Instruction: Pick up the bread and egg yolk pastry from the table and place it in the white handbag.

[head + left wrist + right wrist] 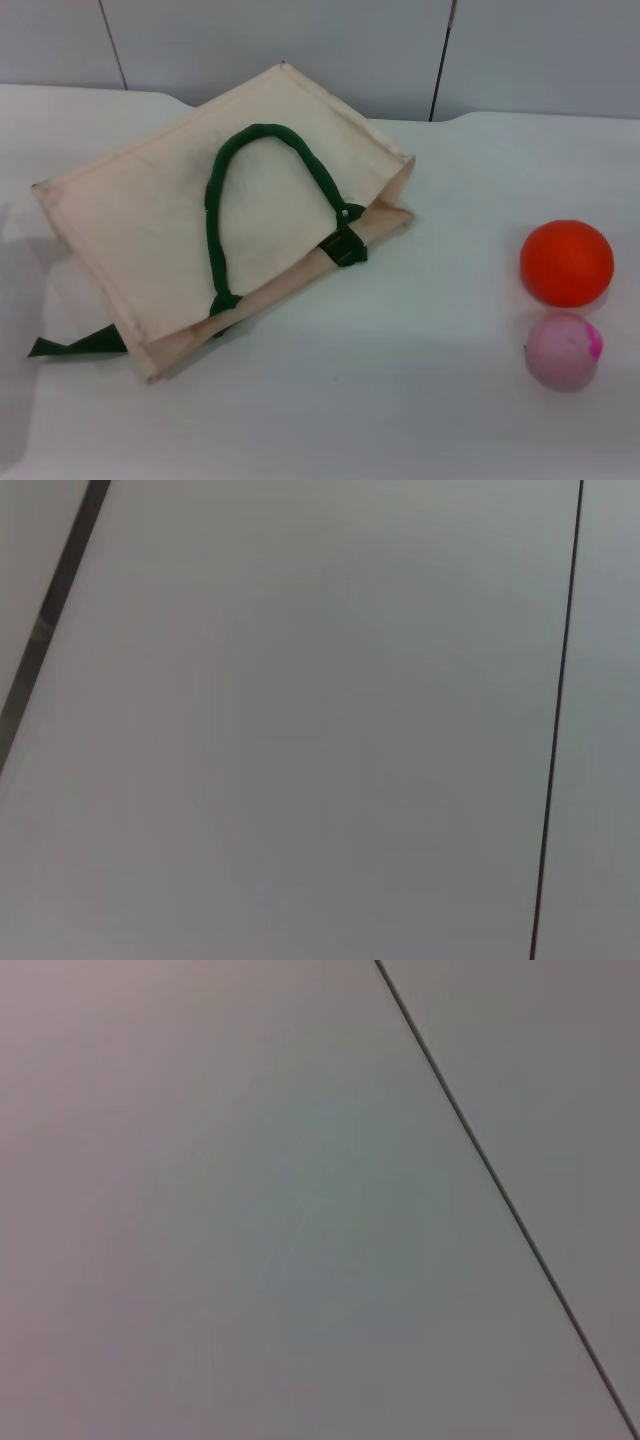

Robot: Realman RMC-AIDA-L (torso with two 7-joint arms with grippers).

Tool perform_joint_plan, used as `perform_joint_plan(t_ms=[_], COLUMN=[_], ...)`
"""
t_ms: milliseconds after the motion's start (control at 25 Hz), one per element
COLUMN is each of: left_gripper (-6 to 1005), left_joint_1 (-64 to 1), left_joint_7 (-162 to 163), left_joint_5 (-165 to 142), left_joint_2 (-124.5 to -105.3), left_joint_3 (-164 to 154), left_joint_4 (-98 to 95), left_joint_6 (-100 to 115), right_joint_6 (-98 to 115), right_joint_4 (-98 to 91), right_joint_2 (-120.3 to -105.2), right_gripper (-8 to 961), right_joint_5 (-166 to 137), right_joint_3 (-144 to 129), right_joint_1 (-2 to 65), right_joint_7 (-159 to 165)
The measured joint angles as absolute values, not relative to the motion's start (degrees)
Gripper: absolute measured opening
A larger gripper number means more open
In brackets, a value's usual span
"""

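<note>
Handbag: the white handbag [160, 215] is lying flat on the white table [420, 400], toward the robot's left; its mouth is facing the robot's right and near side; one green handle [250, 195] is looping across its upper face
Bread: not showing anywhere
Egg yolk pastry: not showing either
Others: an orange ball [566, 262] is sitting at the right; a pink ball [564, 349] is resting just beside it, nearer the robot
Grippers: neither is showing; both wrist views are facing grey panels [300, 740] only, so cannot tell their state

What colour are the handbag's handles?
Dark green, on the white handbag; its handle shows best in the head view.
</note>
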State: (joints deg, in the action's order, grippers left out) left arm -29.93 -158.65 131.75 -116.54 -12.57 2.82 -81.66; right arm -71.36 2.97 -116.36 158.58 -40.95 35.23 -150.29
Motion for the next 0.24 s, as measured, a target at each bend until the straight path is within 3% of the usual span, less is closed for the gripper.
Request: perform_joint_plan(t_ms=[240], left_gripper=[880], left_joint_1=[-29.90], left_joint_7=[-158.65], left_joint_5=[131.75], left_joint_2=[-116.54], left_joint_3=[-12.56], left_joint_4=[2.82], left_joint_6=[-81.65], right_joint_6=[-71.32], right_joint_4=[2.99], right_joint_2=[-116.36], right_gripper=[889], right_joint_5=[158.36], right_joint_3=[-40.95], right_joint_1=[35.26], right_joint_7=[-150.26])
